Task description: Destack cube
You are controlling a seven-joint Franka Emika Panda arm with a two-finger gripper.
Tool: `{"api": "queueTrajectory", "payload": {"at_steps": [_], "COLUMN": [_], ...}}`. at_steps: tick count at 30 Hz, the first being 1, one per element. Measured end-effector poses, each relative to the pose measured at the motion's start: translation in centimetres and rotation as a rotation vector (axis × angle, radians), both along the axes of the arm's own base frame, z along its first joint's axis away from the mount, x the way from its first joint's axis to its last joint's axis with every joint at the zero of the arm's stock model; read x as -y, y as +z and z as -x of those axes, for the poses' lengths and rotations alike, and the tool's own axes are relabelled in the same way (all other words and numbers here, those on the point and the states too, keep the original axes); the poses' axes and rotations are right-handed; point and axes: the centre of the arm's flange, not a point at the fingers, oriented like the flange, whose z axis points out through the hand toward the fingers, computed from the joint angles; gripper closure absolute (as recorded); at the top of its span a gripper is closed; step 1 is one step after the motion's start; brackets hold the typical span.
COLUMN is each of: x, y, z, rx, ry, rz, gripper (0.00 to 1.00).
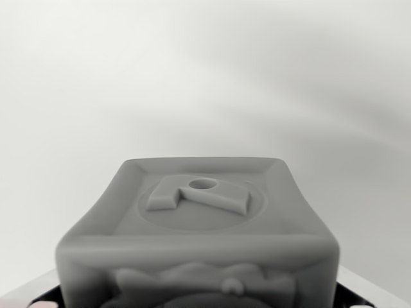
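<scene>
1. Cube (199, 224) fills the lower centre of the wrist view, top face with raised emblem towards the camera, very close.
2. Claw: fingertips not visible, only dark and pale slivers at the bottom corners. Can't tell if it's wide, narrow or holding.
3. Lower cube not visible; stack state unknown.
4. Suggest: confirm a centred grip, lift straight up, no tilt, then move sideways.

Soft, even light fills the wrist view, almost colourless grey. Faint diagonal shadows drift across the pale background (205, 70). The cube (199, 231) looms close, its near face blurred, its top relief sharper. No glare.
</scene>
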Motion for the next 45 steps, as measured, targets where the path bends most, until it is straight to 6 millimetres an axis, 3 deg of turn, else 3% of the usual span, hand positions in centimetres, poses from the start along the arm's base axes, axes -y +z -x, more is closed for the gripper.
{"api": "queueTrajectory", "payload": {"at_steps": [45], "x": [7.0], "y": [-0.6], "z": [5.1], "rx": [-0.001], "ry": [0.057], "rz": [-0.006], "gripper": [1.00]}}
